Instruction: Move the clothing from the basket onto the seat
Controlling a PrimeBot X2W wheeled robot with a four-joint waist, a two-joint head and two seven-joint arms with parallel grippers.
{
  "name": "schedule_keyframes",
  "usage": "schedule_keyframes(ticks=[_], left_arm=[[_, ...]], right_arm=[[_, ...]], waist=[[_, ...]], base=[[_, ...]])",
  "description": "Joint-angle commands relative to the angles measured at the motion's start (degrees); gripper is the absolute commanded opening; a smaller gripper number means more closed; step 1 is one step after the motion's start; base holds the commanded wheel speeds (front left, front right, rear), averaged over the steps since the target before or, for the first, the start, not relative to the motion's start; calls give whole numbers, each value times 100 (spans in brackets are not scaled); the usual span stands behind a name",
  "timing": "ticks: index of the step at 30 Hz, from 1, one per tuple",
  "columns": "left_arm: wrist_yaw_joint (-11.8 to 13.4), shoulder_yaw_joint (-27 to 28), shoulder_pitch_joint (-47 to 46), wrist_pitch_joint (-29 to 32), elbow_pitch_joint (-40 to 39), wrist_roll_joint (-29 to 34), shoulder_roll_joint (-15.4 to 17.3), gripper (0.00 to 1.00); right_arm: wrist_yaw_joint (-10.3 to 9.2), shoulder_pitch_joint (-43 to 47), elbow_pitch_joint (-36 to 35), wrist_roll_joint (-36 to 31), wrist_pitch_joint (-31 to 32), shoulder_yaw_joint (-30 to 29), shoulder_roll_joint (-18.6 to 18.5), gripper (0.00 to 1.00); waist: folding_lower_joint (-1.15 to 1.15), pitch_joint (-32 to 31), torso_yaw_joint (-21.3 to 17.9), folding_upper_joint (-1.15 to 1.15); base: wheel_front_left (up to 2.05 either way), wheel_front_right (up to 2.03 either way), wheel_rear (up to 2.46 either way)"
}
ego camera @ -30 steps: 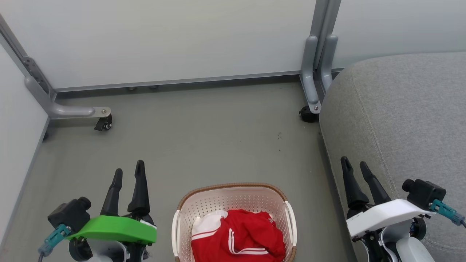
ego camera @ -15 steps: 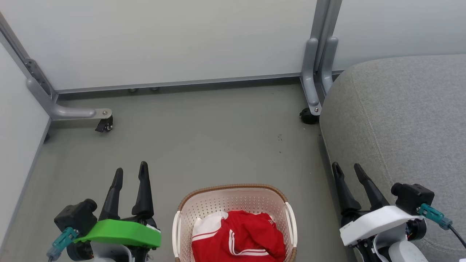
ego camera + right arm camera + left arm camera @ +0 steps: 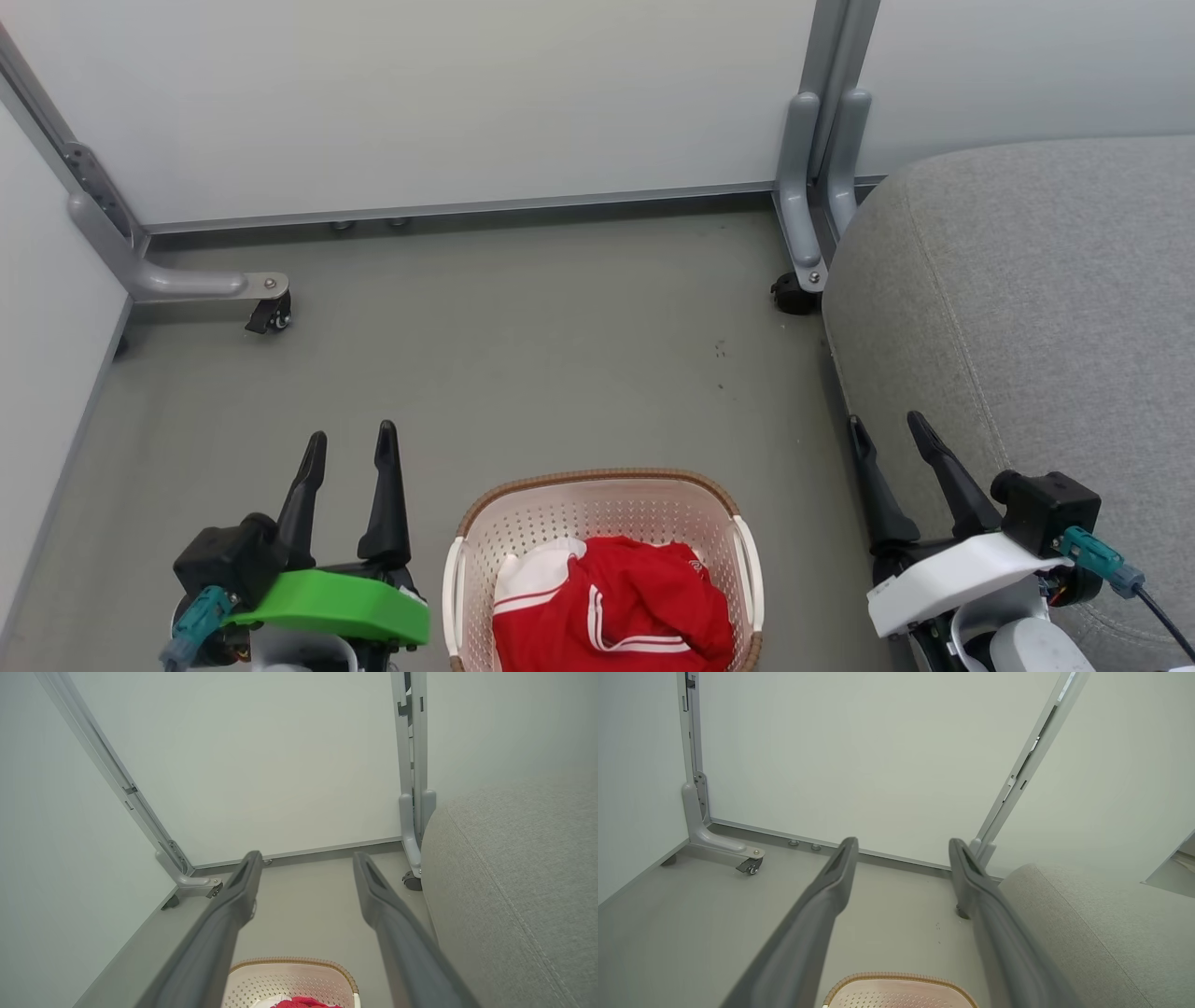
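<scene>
The red clothing with white stripes lies bunched in the cream perforated basket, which stands on the floor at the bottom centre of the head view. The basket's brown rim peeks in at the bottom of the left wrist view, and a red scrap of clothing shows in the right wrist view. The grey seat fills the right side. My left gripper hangs open left of the basket. My right gripper hangs open at the seat's left edge. Both are empty.
Pale partition panels close off the back and left. Their grey metal feet carry castors, one at the left and one beside the seat's corner. Bare grey floor lies between the basket and the back panel.
Both grippers have drifted inward toward the basket and slightly lower in the head view. The clothing and basket have stayed put.
</scene>
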Motion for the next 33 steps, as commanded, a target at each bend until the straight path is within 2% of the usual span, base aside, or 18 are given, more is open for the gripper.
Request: schedule_keyframes(ticks=[1,33], left_arm=[[65,-28,34,-53,21,142,37,100],[164,-272,-19,-400,301,1349,46,100]], right_arm=[[3,11,-61,-147,-54,26,-40,100],[2,105,-17,-1382,-401,206,-47,100]], waist=[[0,2,4,0],[0,-12,17,0]], base=[[0,0,0],[0,0,0]])
